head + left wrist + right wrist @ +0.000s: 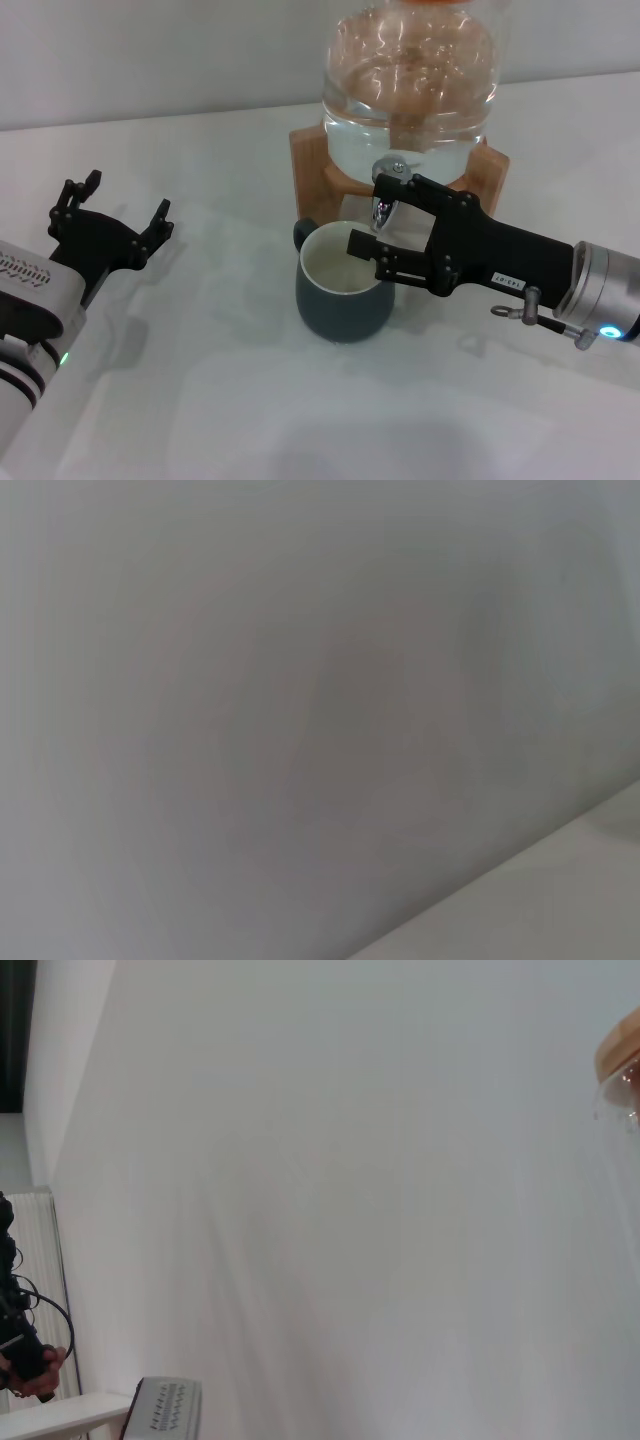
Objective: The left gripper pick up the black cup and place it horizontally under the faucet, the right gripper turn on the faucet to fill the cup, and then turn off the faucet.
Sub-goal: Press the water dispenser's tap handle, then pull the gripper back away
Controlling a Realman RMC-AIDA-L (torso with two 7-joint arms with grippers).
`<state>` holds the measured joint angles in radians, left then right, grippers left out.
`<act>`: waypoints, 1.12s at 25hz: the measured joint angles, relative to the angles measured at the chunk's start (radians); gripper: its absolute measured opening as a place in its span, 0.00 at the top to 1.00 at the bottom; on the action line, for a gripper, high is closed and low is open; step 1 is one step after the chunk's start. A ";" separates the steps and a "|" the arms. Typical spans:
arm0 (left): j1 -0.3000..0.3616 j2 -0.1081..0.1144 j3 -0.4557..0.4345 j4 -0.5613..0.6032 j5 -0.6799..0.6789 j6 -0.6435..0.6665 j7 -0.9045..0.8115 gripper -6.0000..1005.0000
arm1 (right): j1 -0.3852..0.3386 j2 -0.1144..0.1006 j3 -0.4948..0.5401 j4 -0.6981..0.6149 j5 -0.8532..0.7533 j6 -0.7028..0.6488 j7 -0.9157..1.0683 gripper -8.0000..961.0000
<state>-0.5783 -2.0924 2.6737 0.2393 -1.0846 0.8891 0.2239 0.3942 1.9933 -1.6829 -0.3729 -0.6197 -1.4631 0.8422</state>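
Observation:
The dark blue-grey cup [343, 285] stands upright on the white table, open end up, directly below the faucet [392, 167], whose chrome spout points into it. The cup's handle faces the back left. My right gripper [371, 213] reaches in from the right and is open. One finger lies by the faucet's lever and the other hangs over the cup's rim, so the spout is between them. My left gripper [112, 208] is open and empty, hovering over the table well left of the cup. Neither wrist view shows the cup or any fingers.
The clear water jar [408, 90] sits on a wooden stand [312, 165] at the back centre. Its lid edge shows in the right wrist view [622, 1052]. The white table [250, 400] spreads out in front. The left wrist view shows only a blurred grey surface.

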 joint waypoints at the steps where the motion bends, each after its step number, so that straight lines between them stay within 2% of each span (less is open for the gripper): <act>1: 0.000 0.000 0.000 0.000 0.000 0.000 0.000 0.12 | 0.000 -0.001 0.000 0.000 0.000 0.000 0.000 0.10; 28: 0.000 0.000 0.000 -0.001 0.000 -0.001 0.000 0.12 | -0.005 -0.007 0.026 0.008 0.001 -0.005 -0.011 0.10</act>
<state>-0.5783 -2.0923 2.6737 0.2382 -1.0846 0.8881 0.2239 0.3897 1.9864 -1.6566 -0.3650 -0.6188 -1.4684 0.8313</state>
